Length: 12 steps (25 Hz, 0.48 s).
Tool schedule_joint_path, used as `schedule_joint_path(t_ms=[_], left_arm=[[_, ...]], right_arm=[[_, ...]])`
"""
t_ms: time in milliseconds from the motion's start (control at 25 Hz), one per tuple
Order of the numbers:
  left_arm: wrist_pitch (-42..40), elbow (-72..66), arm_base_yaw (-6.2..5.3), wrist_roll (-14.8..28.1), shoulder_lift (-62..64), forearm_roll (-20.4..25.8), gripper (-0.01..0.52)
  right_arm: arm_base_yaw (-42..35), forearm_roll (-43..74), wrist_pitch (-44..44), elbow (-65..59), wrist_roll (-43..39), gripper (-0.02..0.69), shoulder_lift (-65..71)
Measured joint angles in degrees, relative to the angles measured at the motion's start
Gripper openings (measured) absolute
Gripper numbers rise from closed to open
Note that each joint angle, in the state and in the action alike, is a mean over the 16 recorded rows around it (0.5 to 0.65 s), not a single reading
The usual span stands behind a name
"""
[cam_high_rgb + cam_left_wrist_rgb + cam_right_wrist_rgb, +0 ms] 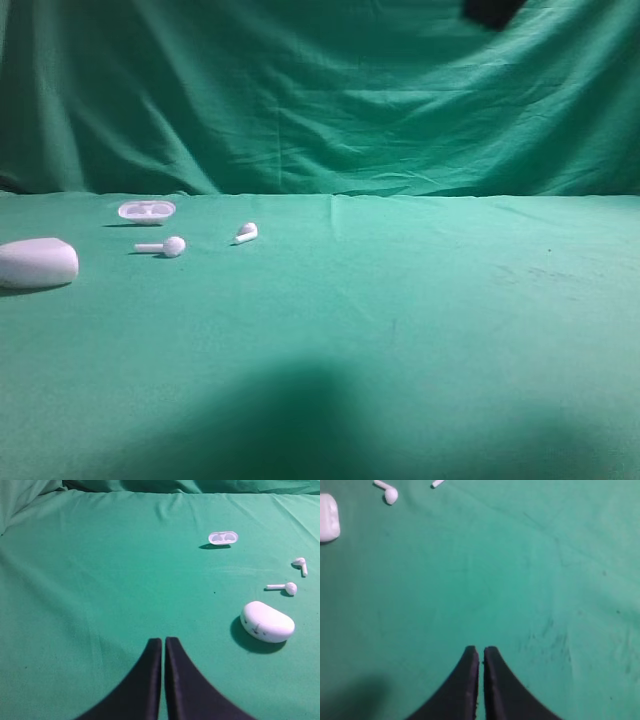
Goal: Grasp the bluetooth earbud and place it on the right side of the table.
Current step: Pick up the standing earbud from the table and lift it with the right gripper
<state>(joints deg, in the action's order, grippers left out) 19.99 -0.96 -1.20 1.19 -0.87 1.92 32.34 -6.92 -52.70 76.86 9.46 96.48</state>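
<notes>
From my seat both sets of jaws are pressed together with nothing between them, left gripper (163, 642) and right gripper (481, 652) each hanging over bare green desk (400, 330). The bluetooth earbud (246, 233) sits on the left half of the desk, just right of the long-stemmed earbud (163, 246), with the oval tray (146, 210) behind and the white case (37, 263) at the far left

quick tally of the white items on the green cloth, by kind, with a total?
Earbuds: 2 (stubby bluetooth earbud, long-stem earbud)
Closed oval case: 1
Shallow oval tray: 1
Total: 4, all white, all on the left half of the table in the high view.
</notes>
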Motion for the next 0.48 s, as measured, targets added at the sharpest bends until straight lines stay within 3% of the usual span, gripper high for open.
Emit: schedule_joint_path(t_ms=[480], left_arm=[[0.0, 0.0, 0.0, 0.0, 0.0, 0.0, 0.0]], right_arm=[[3.7, 2.0, -3.9, 29.3, -3.0, 0.315, 26.7]])
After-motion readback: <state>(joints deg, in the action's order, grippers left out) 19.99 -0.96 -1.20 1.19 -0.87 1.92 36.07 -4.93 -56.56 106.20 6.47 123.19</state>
